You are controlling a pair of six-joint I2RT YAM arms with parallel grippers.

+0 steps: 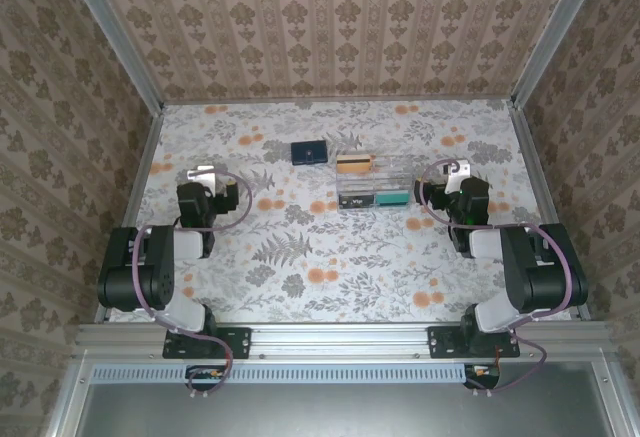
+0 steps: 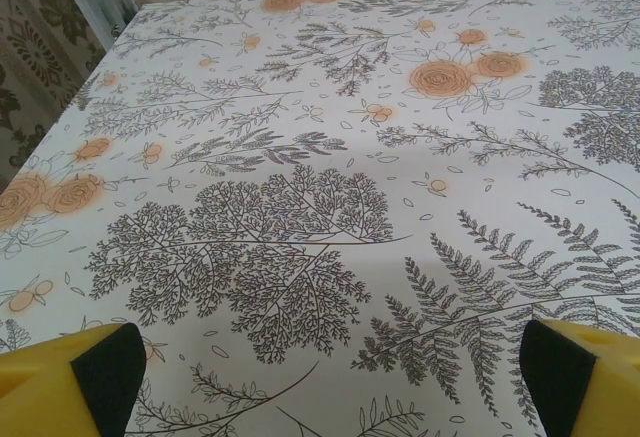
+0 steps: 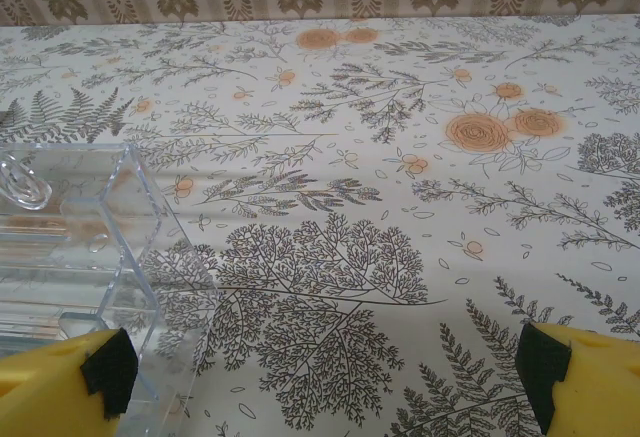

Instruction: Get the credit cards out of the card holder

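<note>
The card holder point(image 1: 310, 152), a clear plastic box, stands on the flowered table, just right of centre and towards the back. The credit cards inside it are in plain view. My left gripper point(image 1: 203, 173) hovers to the holder's left, well apart from it. In the left wrist view that gripper point(image 2: 320, 387) is open, with bare tablecloth between its yellow fingers point(image 2: 60, 382). My right gripper point(image 1: 457, 170) stands open at the right of the table. In the right wrist view its wide-apart jaws point(image 3: 325, 377) hold nothing.
A small dark navy wallet lies folded shut just left of the holder, which has an orange card and a teal one point(image 1: 392, 198) in it. The holder's corner point(image 3: 90, 257) sits by my right gripper's left finger. Patterned walls point(image 1: 330, 17) close in the table.
</note>
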